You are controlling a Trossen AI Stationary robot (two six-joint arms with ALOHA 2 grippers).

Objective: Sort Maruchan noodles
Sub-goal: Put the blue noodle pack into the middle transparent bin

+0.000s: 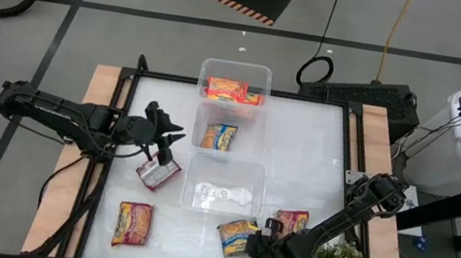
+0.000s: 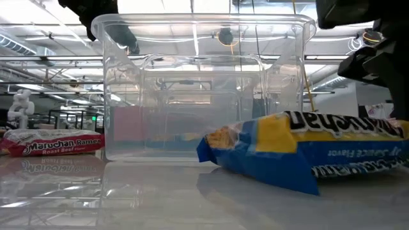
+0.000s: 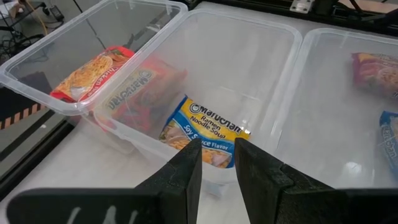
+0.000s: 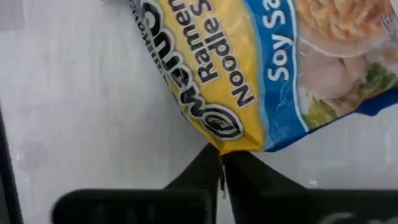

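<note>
Right end effector (image 4: 222,163) closed on the edge of the blue-yellow noodle packet (image 4: 273,68).
Left end effector (image 3: 217,163) — fingers slightly apart, empty — hovers over the middle bin (image 3: 261,56).

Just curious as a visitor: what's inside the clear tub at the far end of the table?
The far tub holds an orange noodle packet. More red wrapping shows beneath it in the left wrist view; how many packets that is can't be told.

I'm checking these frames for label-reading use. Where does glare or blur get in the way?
Low view: the clear bin mirrors ceiling lights and the glossy table reflects, while the blue-yellow packet looms soft in front. Right wrist view: its print is legible. High view: the near bin shows white glare.
</note>
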